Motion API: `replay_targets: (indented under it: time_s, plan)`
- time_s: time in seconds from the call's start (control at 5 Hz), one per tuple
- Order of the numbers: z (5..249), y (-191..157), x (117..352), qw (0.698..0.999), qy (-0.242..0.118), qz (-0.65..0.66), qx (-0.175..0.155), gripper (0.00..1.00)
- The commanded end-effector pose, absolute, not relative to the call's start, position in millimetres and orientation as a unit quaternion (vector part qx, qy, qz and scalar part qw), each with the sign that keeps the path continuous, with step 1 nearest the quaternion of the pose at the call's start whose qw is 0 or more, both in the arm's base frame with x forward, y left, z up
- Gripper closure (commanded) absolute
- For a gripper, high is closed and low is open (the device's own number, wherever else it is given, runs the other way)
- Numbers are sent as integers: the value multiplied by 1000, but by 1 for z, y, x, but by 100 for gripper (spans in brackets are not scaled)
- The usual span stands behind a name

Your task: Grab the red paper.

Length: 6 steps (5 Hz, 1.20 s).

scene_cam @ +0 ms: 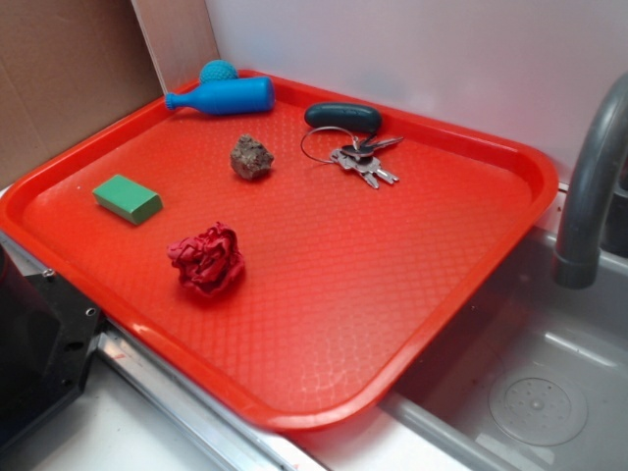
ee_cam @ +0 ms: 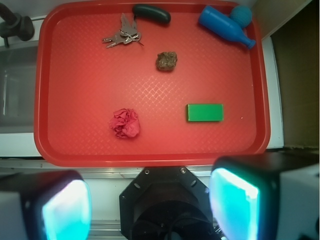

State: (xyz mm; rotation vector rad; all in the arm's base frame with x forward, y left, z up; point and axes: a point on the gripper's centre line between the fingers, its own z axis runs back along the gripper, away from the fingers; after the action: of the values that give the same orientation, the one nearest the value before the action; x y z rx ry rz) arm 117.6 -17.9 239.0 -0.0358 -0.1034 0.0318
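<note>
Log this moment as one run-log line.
phase: pre-approach | gripper: open, above tray's near edge, empty | red paper: untouched on tray | neighbours: green block, rock

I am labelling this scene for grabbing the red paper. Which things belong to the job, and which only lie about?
For the job:
- red paper
- tool, open, above the tray's near edge

Only lying about:
- red tray
- green block
- brown rock
- keys
- blue bottle
- faucet
</note>
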Motion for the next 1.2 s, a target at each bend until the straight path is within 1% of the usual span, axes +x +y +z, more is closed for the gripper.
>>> replay_targets:
  time_s: [0.0, 0.2, 0.4, 0.6, 0.8, 1.0]
  plan:
    - [239, -18, 118, 998, -52, 16, -18, 0]
    - [200, -32, 121, 997, -66, -44, -13, 0]
    - [162, -43, 116, 995, -65, -69, -11, 0]
    - [123, -55, 128, 993, -67, -91, -18, 0]
    - [99, -57, 154, 992, -59, -109, 3, 0]
    - [74, -48, 181, 990, -60, -129, 25, 0]
